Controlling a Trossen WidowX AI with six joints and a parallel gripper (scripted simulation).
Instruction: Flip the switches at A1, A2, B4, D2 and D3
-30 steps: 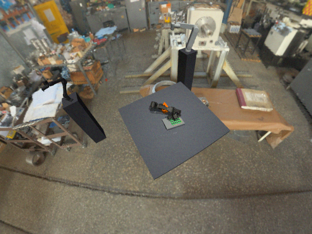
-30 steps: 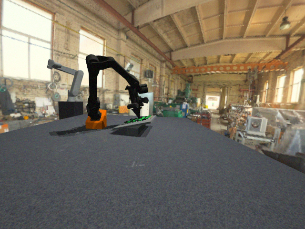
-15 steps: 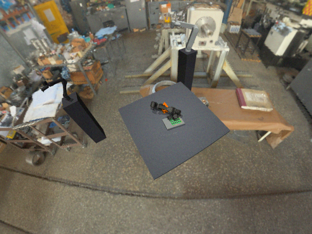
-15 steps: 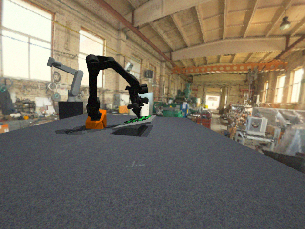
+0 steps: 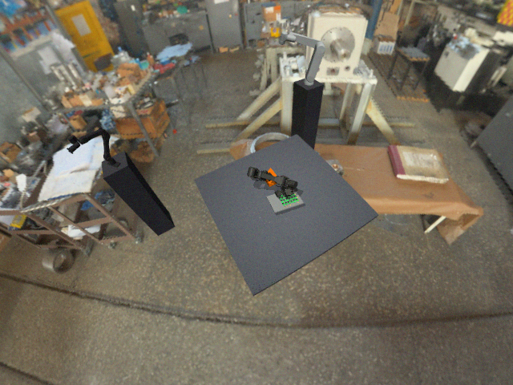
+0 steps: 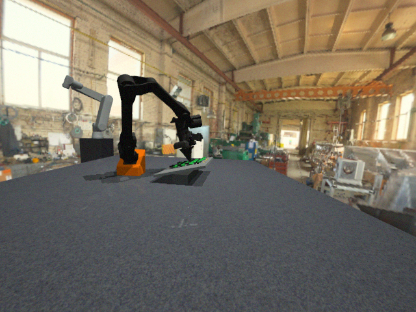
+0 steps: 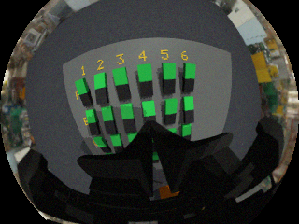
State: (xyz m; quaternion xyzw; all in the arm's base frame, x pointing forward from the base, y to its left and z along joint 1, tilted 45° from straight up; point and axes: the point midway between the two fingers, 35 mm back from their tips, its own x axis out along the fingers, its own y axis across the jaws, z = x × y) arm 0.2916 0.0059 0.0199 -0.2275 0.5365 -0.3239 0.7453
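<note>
The grey switch panel (image 5: 275,206) (image 6: 203,165) (image 7: 212,93) slopes upward away from the arm and carries green-and-black rocker switches. In the wrist view, A1 (image 7: 83,92), A2 (image 7: 101,88) and B4 (image 7: 149,108) show green far parts; A1 and A2 also show dark near parts. Their tilt is hard to tell. My gripper (image 6: 190,158) (image 7: 149,124) is shut and empty, pointing down over the panel. Its tip overlaps the near edge of B4 in the wrist view; contact cannot be told. The fingers hide D2, D3 and parts of row C.
The panel stands on a dark table (image 5: 256,253) (image 6: 208,248) in front of the arm's orange base (image 5: 271,170) (image 6: 131,168). Neighbouring switches B3 (image 7: 127,112) and B5 (image 7: 171,108) flank B4. Two other arms stand on dark pedestals off the table.
</note>
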